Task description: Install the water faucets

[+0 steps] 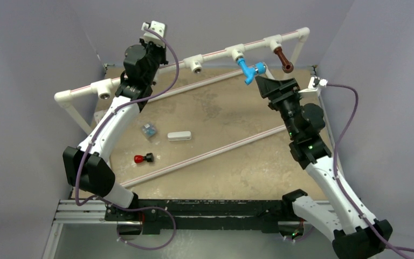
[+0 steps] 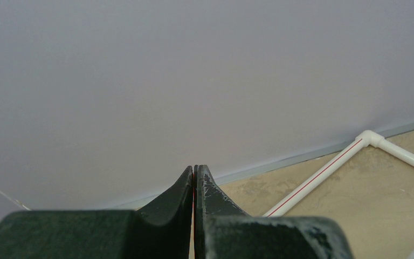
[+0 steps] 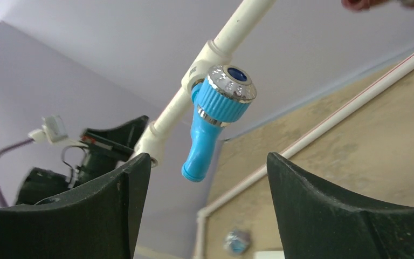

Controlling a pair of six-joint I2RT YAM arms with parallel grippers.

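Blue faucet (image 1: 246, 70), silvery at its end, sits in a tee of the white pipe rail (image 1: 215, 54) with its spout angled down; the dark brown faucet (image 1: 283, 58) hangs from the next tee along that rail, toward the rail's right end; the right gripper (image 3: 209, 157) is spread wide just below the rail, close to the blue faucet but not touching it; the left gripper (image 2: 194, 175) is pressed together on nothing, raised near the rail's left half.
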